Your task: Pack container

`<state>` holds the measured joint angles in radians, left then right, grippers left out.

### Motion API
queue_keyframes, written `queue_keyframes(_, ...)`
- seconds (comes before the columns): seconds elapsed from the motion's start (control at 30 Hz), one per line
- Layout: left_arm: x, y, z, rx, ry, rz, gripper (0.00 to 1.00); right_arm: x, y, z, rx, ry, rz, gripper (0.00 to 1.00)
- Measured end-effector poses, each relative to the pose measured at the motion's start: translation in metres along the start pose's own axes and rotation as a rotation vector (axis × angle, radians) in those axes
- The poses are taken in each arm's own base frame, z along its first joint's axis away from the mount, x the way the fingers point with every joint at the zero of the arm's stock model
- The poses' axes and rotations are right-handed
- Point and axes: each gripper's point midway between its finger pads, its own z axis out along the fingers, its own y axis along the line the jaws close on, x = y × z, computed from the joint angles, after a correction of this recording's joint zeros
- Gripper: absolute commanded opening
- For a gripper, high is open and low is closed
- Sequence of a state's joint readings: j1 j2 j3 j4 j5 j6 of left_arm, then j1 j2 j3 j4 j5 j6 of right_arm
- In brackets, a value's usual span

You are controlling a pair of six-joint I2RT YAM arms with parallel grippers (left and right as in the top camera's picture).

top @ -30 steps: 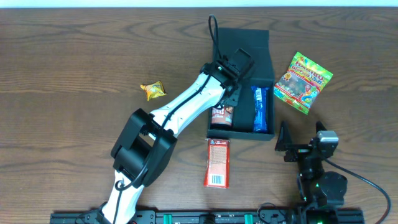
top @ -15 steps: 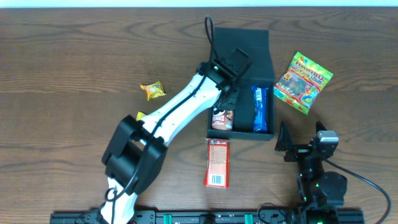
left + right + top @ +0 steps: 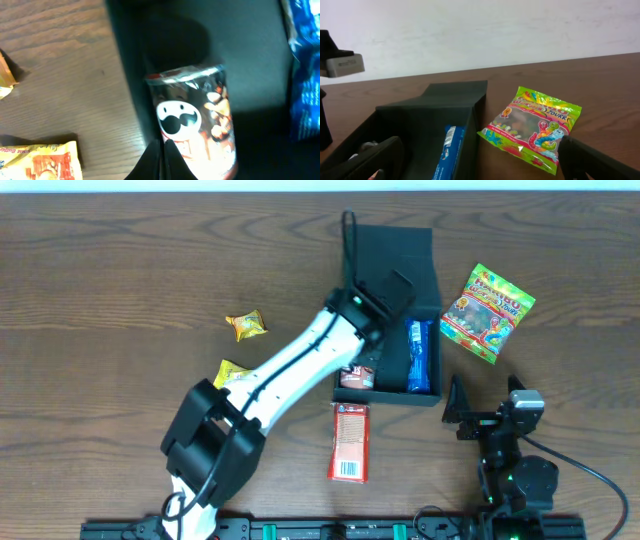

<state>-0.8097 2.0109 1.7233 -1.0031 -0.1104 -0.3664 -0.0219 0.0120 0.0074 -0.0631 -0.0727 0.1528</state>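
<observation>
Woodgrain, dark brown and running left to right, covers the whole table [image 3: 120, 270], and a black mounting rail [image 3: 330, 530] lines its near edge. At the near right the right gripper [image 3: 482, 167] sits low over the wood with its jaws spread wide and nothing between them, facing the far side. Left of it, a red snack packet [image 3: 349, 442] lies flat just beside the near wall of the container [image 3: 395, 245]. The container rests right of centre, its walls square to the table edges and its open mouth facing up. With the flap lid folded back on the far side, its long axis runs near to far. Inside, a small crisp can [image 3: 195, 117] lies on its side in the near left corner, and a blue packet [image 3: 418, 355] lies lengthwise along the right wall. The left gripper [image 3: 162, 157] hangs over the can with its jaws pressed together and holding nothing. To the left, a yellow packet [image 3: 232, 373] peeks from under the white arm, with a gold wrapped sweet [image 3: 245, 326] beyond it. A green gummy bag [image 3: 488, 312] lies just right of the container. A pale wall [image 3: 470, 30] rises behind the far edge.
</observation>
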Motion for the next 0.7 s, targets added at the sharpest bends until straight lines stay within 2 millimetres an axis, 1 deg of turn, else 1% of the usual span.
queue_keyframes(0.13,0.005,-0.008,0.001,-0.016,-0.009,0.021,0.06,0.000,0.000,0.000,0.000,0.000,0.000,0.99)
queue_keyframes(0.33,0.021,0.002,0.025,-0.064,0.019,-0.021,0.06,0.000,0.000,0.000,0.000,0.000,0.000,0.99)
queue_keyframes(0.43,0.023,0.001,0.033,-0.062,0.012,-0.042,0.06,0.000,0.000,0.000,0.000,0.000,0.000,0.99)
queue_keyframes(0.6,0.017,-0.003,0.039,-0.044,-0.022,-0.062,0.06,0.000,0.000,0.000,0.000,0.000,0.000,0.99)
queue_keyframes(0.7,0.018,-0.003,0.044,-0.041,-0.029,-0.079,0.06,0.000,0.000,0.000,0.000,0.000,0.000,0.99)
